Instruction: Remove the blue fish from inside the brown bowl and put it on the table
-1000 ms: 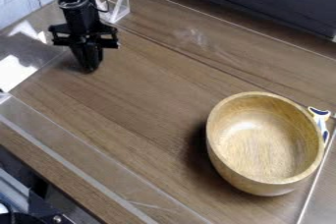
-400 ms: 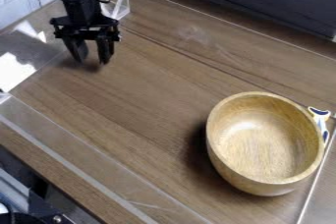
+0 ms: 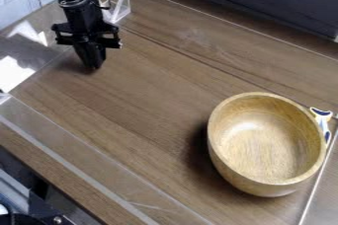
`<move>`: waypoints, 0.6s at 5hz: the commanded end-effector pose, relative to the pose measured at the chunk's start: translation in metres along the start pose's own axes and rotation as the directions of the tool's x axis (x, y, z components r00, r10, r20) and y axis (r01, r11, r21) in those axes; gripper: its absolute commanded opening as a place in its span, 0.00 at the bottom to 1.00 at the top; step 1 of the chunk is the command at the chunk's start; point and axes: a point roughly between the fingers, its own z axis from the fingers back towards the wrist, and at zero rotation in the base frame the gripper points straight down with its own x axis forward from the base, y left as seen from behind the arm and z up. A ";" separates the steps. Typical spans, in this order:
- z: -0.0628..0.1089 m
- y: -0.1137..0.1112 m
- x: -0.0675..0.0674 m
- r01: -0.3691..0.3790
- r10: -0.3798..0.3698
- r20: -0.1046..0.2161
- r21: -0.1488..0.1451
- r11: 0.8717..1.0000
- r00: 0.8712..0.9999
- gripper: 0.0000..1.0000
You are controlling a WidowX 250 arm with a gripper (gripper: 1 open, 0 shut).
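Your gripper [image 3: 90, 63] points down at the table [image 3: 158, 101], jaws narrowed, nothing visibly held. Count: 1 brown bowl [image 3: 268, 142], hollow bare; 1 blue fish partly visible, just outside the bowl's right rim. If you grasp it, expect it to be light and possibly slippery; grip mid-body.

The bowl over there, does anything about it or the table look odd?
The bowl looks empty, with no fish visible inside, but one partly visible just outside its right rim. The gripper is at the far corner, away from it. Nothing spilled or damaged.
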 end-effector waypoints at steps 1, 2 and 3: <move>0.008 0.009 0.003 -0.054 0.054 0.036 0.004 0.999 0.998 1.00; 0.018 0.004 0.001 -0.099 0.099 0.041 0.002 0.995 0.994 0.00; 0.028 -0.001 -0.001 -0.146 0.146 0.049 0.002 0.989 0.988 0.00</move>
